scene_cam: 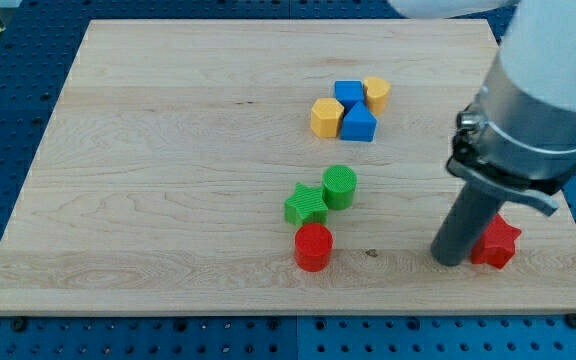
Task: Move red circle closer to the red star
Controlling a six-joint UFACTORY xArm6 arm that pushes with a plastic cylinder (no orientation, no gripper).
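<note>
The red circle [313, 246] is a short red cylinder on the wooden board [168, 180], low and a little right of centre. The red star [497, 241] lies near the view's lower right, partly hidden by the rod. My tip [449, 260] rests on the board just left of the red star, touching or nearly touching it. The tip is well to the right of the red circle, with bare board between them.
A green star [306, 205] and a green cylinder [339, 186] sit just above the red circle. Further up are a yellow hexagon [325, 117], a blue cube [348, 92], a blue triangular block [359, 123] and a yellow block [376, 92], clustered together.
</note>
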